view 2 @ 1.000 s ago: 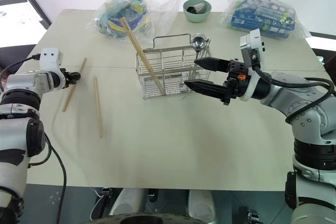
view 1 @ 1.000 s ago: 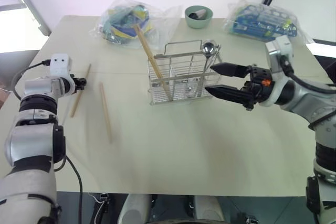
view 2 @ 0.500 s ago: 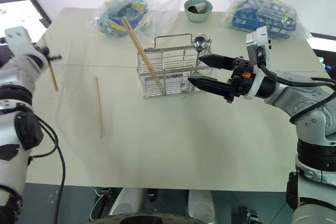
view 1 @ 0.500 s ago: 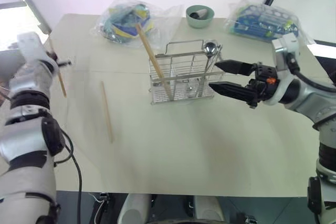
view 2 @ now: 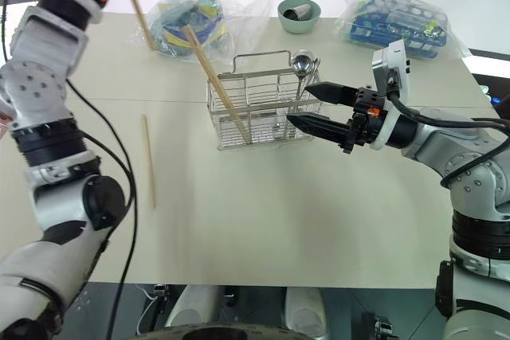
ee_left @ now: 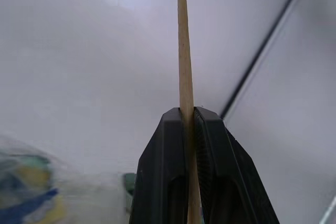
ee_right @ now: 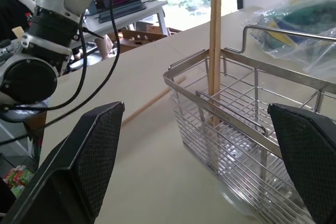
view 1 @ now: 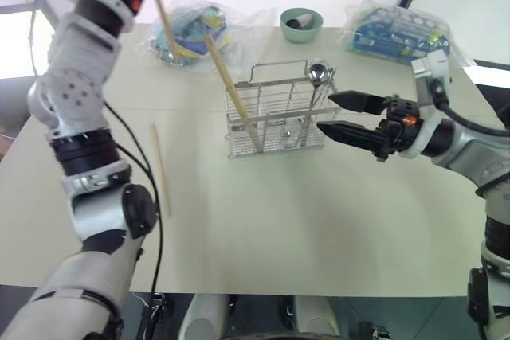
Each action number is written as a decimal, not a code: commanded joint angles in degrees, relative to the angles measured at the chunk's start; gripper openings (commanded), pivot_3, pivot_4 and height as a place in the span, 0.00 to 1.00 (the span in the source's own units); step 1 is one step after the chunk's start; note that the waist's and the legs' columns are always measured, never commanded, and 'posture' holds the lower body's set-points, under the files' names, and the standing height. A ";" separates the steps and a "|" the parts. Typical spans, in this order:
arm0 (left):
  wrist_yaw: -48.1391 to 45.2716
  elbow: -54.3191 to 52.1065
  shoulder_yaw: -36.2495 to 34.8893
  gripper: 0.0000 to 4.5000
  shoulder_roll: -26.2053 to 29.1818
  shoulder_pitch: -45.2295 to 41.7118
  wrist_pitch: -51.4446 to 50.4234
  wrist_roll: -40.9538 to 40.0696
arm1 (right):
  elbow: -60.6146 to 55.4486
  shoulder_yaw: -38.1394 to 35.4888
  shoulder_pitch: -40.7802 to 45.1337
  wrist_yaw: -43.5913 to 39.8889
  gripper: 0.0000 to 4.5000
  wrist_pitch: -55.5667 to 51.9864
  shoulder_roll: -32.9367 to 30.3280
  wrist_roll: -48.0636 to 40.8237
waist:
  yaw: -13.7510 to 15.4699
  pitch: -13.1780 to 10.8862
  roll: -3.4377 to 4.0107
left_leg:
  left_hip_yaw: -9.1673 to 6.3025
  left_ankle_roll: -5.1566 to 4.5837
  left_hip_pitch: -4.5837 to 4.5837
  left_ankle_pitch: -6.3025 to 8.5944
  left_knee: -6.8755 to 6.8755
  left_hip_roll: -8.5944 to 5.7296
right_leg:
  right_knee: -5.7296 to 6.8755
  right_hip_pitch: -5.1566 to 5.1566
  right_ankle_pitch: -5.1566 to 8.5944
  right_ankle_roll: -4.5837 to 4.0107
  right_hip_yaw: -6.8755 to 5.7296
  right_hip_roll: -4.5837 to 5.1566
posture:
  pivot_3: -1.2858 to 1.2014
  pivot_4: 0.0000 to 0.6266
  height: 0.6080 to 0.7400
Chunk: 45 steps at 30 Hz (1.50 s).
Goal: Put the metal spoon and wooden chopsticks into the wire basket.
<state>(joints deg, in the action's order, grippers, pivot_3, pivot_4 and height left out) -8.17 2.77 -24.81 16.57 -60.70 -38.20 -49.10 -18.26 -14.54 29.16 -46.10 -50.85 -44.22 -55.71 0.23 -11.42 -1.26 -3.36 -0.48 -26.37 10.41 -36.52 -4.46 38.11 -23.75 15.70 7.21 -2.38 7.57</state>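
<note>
Left gripper (ee_left: 190, 129): raised high over the table's far-left area, fingers clenched on one of the wooden chopsticks (view 1: 162, 7); that stick slants from the gripper down toward 5 o'clock, its lower end in front of the left plastic bag (view 1: 191, 29).

Right gripper (view 1: 336, 115): held level just beside the wire basket (view 1: 271, 117), at the basket's 3 o'clock, pointing at it. Fingers spread wide, grasping nothing.

Wire basket: stands upright near the table's middle, loop handle up. Inside, a chopstick pair (ee_right: 215, 40) leans out over the rim toward 11 o'clock. The metal spoon (view 1: 316, 74) stands in the right end, bowl uppermost, above the rim.

One further chopstick (view 1: 161, 169) lies flat on the table (view 1: 279, 220), at the basket's 8 o'clock, well apart from it.

Beyond the basket: a green bowl (view 1: 301, 25) at 12 o'clock near the far edge; a second plastic bag (view 1: 398, 31) with blue contents at 1 o'clock.
</note>
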 commanded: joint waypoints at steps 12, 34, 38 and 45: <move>0.10 -2.79 10.77 0.01 -9.95 3.38 10.26 8.42 | -2.41 -4.67 0.42 6.86 1.00 -0.67 0.54 -5.86 | 0.61 0.00 0.00 | 0.01 -0.34 -0.04 0.21 -0.51 0.00 | -0.05 0.26 -0.01 -0.01 -0.01 -0.12 | 0.52 0.24 0.68; -1.69 -14.52 16.27 0.99 -12.66 8.89 5.97 9.53 | -0.48 -4.05 1.78 10.04 1.00 0.50 1.52 -5.75 | 0.55 0.00 0.02 | 0.02 -0.43 -0.09 0.26 -0.55 -0.01 | -0.09 0.25 -0.01 0.00 -0.02 -0.03 | 0.52 0.24 0.68; 8.46 -13.29 8.50 0.99 -8.07 4.49 0.09 8.00 | -0.25 -3.58 2.03 9.76 1.00 0.78 1.78 -5.24 | 0.39 0.00 0.02 | 0.01 -0.43 -0.07 0.26 -0.54 0.00 | -0.08 0.24 -0.01 0.00 -0.03 -0.05 | 0.52 0.24 0.68; 29.26 -5.39 7.91 0.99 3.41 2.61 -17.73 23.63 | 0.64 -3.45 1.50 9.08 1.00 1.68 2.49 -4.93 | 0.51 0.05 0.11 | 0.02 -0.43 -0.03 0.26 -0.54 0.05 | -0.01 0.24 -0.01 0.03 -0.01 -0.24 | 0.52 0.24 0.68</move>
<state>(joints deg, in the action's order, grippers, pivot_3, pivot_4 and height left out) 18.14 -1.75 -18.26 19.67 -57.37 -52.82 -28.40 -17.29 -17.17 29.81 -36.46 -50.63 -41.95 -60.83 0.74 -11.36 -1.15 -3.34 -0.91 -26.41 10.67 -37.07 -4.43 38.09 -23.51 15.67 7.27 -2.38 7.33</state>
